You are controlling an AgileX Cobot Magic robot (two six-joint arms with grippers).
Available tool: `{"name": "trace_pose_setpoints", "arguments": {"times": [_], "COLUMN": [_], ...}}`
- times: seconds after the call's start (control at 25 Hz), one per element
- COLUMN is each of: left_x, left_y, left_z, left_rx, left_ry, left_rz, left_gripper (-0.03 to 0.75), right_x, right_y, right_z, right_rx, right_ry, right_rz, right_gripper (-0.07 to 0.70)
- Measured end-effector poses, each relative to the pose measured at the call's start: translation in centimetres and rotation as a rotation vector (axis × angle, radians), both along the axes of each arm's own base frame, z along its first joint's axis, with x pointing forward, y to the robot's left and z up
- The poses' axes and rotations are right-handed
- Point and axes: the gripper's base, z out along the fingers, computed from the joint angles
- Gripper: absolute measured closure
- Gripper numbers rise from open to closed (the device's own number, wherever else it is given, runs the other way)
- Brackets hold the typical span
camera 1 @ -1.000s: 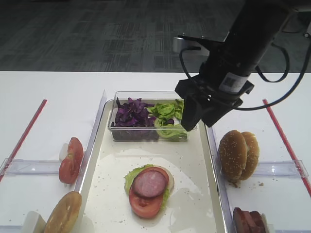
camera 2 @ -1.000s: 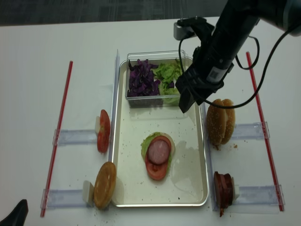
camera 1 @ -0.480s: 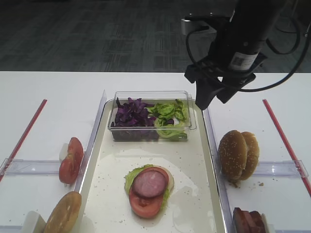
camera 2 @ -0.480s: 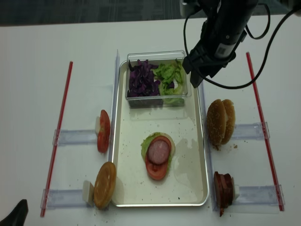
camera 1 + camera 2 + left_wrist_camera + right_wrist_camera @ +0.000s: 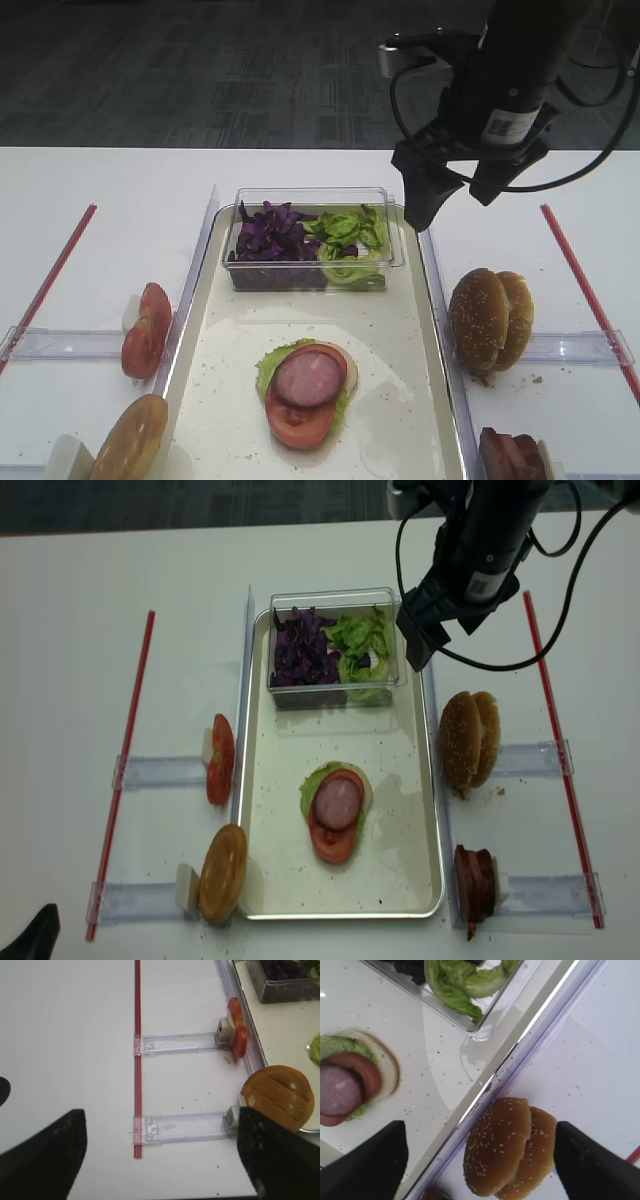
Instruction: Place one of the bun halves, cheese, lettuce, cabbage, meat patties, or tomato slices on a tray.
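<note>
Exterior high view gives us the right gripper [image 5: 452, 200] hanging above the far right corner of the tray [image 5: 410, 330], its two dark fingers spread apart with nothing between them. Just beside it, inside the tray's far end, sits a clear plastic box [image 5: 312, 240] with shredded purple cabbage [image 5: 268, 232] on one side and ruffled green lettuce [image 5: 348, 240] on the other. In the middle of the cream, crumb-speckled tray we see a stack: a pale bun base, a green leaf, a red tomato slice [image 5: 298, 424] and a round pink meat patty [image 5: 308, 375] on top. Outside the tray's right rim two sesame-seeded bun halves [image 5: 490, 318] stand on edge, leaning together on a clear plastic rail, and more meat slices [image 5: 515, 455] stand nearer us. On the left, two tomato slices [image 5: 145, 330] and a smooth golden bun half [image 5: 130, 440] stand on similar rails, and a red strip [image 5: 45, 285] lies on the white table [image 5: 110, 200]. From the left wrist view we see the left gripper's [image 5: 160, 1160] dark fingers at the frame's lower corners, wide apart over bare table.
</note>
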Motion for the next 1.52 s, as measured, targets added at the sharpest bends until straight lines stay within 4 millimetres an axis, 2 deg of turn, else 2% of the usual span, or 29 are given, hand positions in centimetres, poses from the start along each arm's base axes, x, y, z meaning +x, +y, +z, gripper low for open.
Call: {"name": "trace_pose_setpoints", "arguments": {"times": [0.32, 0.68, 1.08, 1.24, 1.52], "left_x": [0.0, 0.0, 0.0, 0.0, 0.0], "left_y": [0.0, 0.0, 0.0, 0.0, 0.0], "left_z": [0.0, 0.0, 0.0, 0.0, 0.0], "left_rx": [0.0, 0.0, 0.0, 0.0, 0.0], "left_ry": [0.0, 0.0, 0.0, 0.0, 0.0], "left_rz": [0.0, 0.0, 0.0, 0.0, 0.0], "left_gripper": [0.151, 0.151, 0.151, 0.151, 0.151], "right_x": [0.2, 0.2, 0.4, 1.0, 2.4], "right_y": [-0.6, -0.7, -1.2, -2.8, -8.3], "right_z": [-0.1, -0.1, -0.2, -0.2, -0.2], "right_rx": [-0.071, -0.075, -0.127, -0.143, -0.137], "right_ry": [-0.024, -0.025, -0.036, -0.037, -0.022], "right_rz": [-0.003, -0.003, -0.058, -0.108, -0.269], "right_gripper": [0.008, 0.008, 0.052, 0.057, 0.059]}}
